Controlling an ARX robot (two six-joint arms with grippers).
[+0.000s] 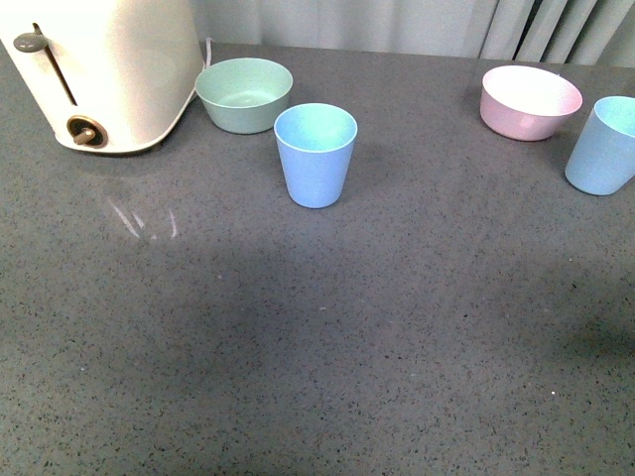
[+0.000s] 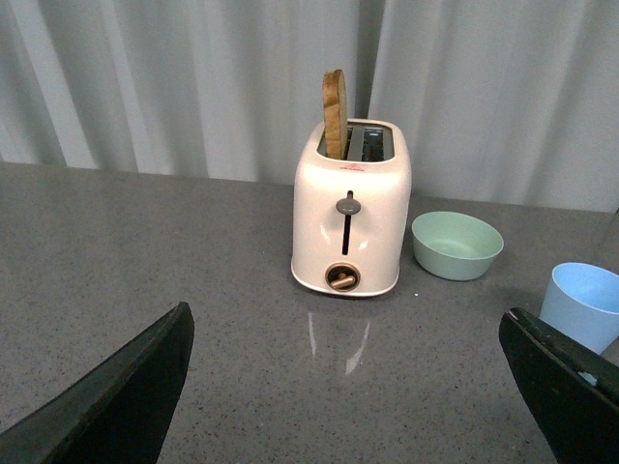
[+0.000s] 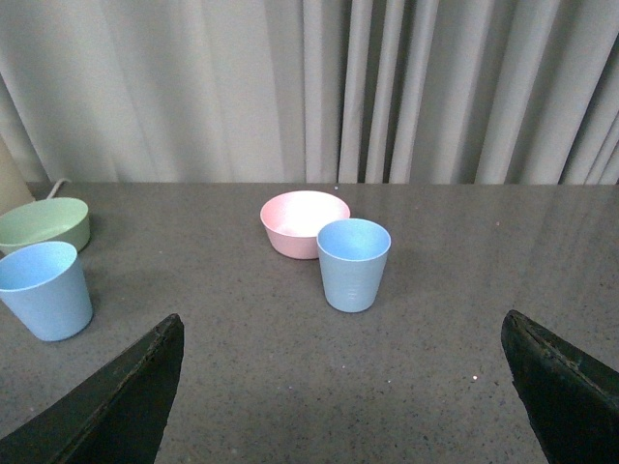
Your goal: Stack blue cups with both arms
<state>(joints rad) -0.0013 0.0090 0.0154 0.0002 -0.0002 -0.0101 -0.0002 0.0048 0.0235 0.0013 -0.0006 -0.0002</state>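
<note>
Two light blue cups stand upright and apart on the grey table. One blue cup [image 1: 316, 155] is mid-table, just in front of the mint bowl; the left wrist view catches it [image 2: 583, 305] beside one finger. The other blue cup [image 1: 605, 145] stands at the right edge, near the pink bowl, and sits ahead of the right gripper [image 3: 343, 387] in its wrist view [image 3: 353, 263]. The left gripper [image 2: 348, 387] is open over bare table, facing the toaster. Both grippers are open and empty. Neither arm shows in the front view.
A cream toaster [image 1: 104, 69] with a slice of bread [image 2: 335, 114] in its slot stands at the back left. A mint green bowl [image 1: 243, 94] is beside it, and a pink bowl [image 1: 530, 101] at the back right. Grey curtains hang behind the table.
</note>
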